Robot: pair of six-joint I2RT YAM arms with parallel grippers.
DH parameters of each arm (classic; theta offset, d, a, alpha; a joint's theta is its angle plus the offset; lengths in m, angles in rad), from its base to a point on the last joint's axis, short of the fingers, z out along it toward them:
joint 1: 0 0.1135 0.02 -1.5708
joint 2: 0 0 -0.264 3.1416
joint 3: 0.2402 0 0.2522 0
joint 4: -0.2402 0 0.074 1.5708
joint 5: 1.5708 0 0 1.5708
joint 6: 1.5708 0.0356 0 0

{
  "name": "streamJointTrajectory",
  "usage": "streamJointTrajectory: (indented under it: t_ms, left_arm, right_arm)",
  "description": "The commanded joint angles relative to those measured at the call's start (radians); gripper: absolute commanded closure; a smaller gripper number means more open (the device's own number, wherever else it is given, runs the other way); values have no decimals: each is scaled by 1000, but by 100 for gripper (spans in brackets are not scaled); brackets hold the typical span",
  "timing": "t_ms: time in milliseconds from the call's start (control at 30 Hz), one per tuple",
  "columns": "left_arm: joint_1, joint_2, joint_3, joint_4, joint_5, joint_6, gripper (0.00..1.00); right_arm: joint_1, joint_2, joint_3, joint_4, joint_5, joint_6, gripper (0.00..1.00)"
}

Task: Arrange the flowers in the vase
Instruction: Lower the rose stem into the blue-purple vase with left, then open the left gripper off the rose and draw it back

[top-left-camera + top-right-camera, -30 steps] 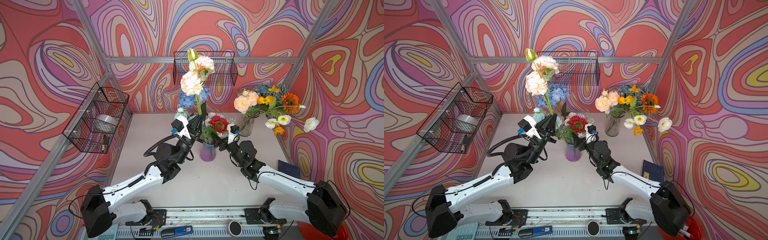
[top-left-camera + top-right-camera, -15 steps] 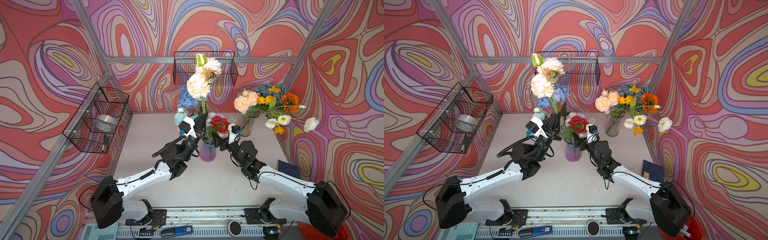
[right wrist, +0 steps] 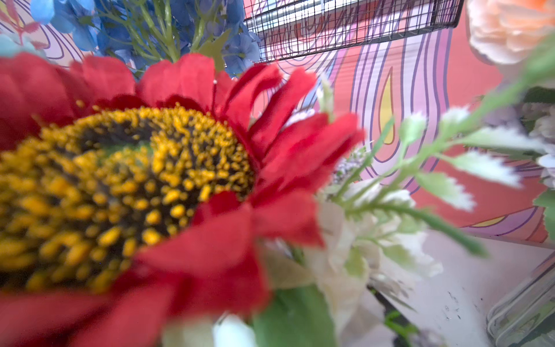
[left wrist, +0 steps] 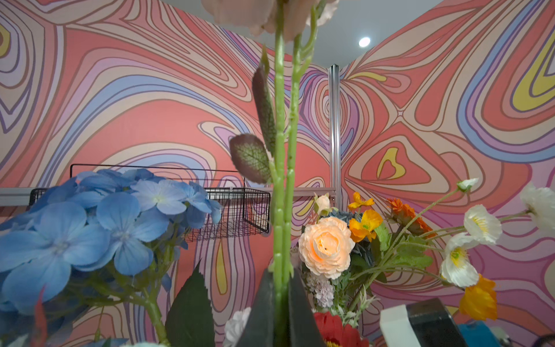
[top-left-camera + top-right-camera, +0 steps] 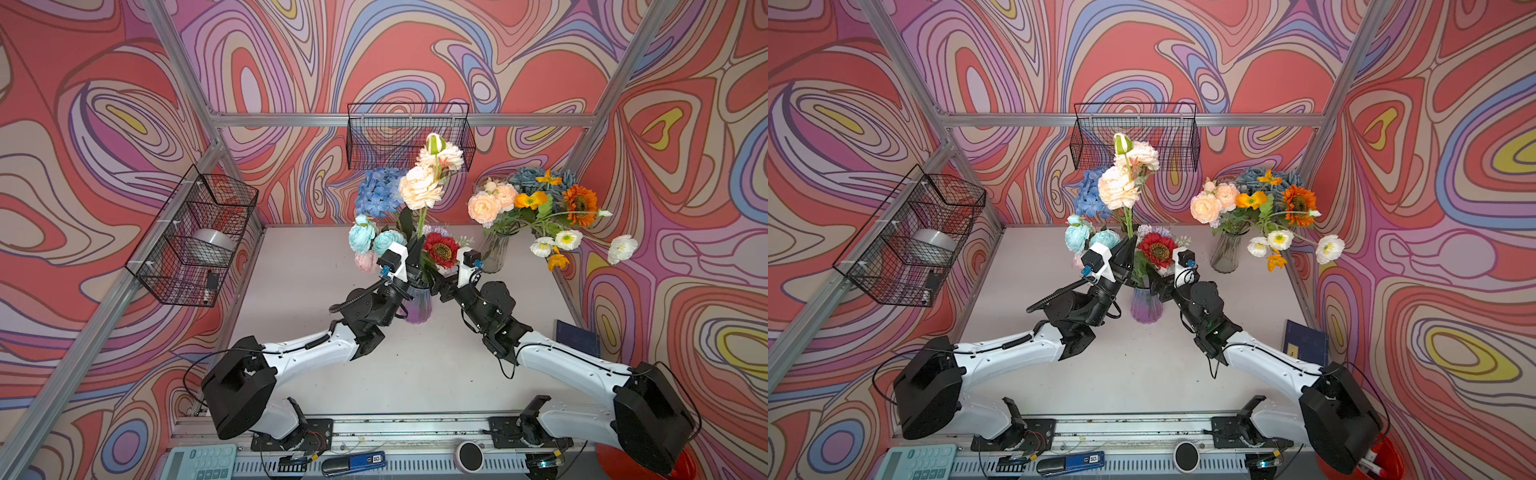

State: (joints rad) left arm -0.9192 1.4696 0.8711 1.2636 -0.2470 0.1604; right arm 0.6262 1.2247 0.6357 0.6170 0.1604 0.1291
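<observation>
Peach rose spray [image 5: 419, 192] is held upright by its stem in the clamped left hand [image 5: 415, 251], purple vase [image 5: 417, 308] just below it, right hand [image 5: 437, 286] spread wide at the vase neck; vase could be tipped if the stem is jammed against the red sunflower [image 5: 441, 250] beside the hand.

Both top views: high, angled down at table [image 5: 299, 266], near-identical coverage. Left wrist: looks up stem [image 4: 279, 195]. Right wrist: tight against red flower [image 3: 144, 180].

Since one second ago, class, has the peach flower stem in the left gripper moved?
Yes. Against the rear wire basket, the peach flower stem has shifted right and down, toward the purple vase.
</observation>
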Motion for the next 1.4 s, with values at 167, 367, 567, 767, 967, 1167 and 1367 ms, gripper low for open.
streamJointTrajectory:
  t_ms: [167,367,567,767,967,1167,1367]
  left_arm:
    - [-52,38,-79,94,-104,17,100]
    - [-89,69,-133,96,-194,-2,100]
    - [-127,105,-153,98,-276,0,100]
    - [-145,129,-174,98,-332,-13,100]
    - [-159,120,-184,96,-342,5,77]
    - [-173,48,-199,89,-347,7,41]
    - [-175,-85,-213,-85,-317,-69,35]
  right_arm:
    - [-11,1,-15,10,-5,18,14]
    - [-13,9,-21,12,-9,26,14]
    - [-12,8,-23,11,-15,30,14]
    - [-12,-2,-34,-3,-17,29,14]
    - [-14,-14,-39,-28,-35,19,14]
    - [-13,-26,-46,-59,-48,17,14]
    - [-13,-46,-60,-91,-62,18,13]
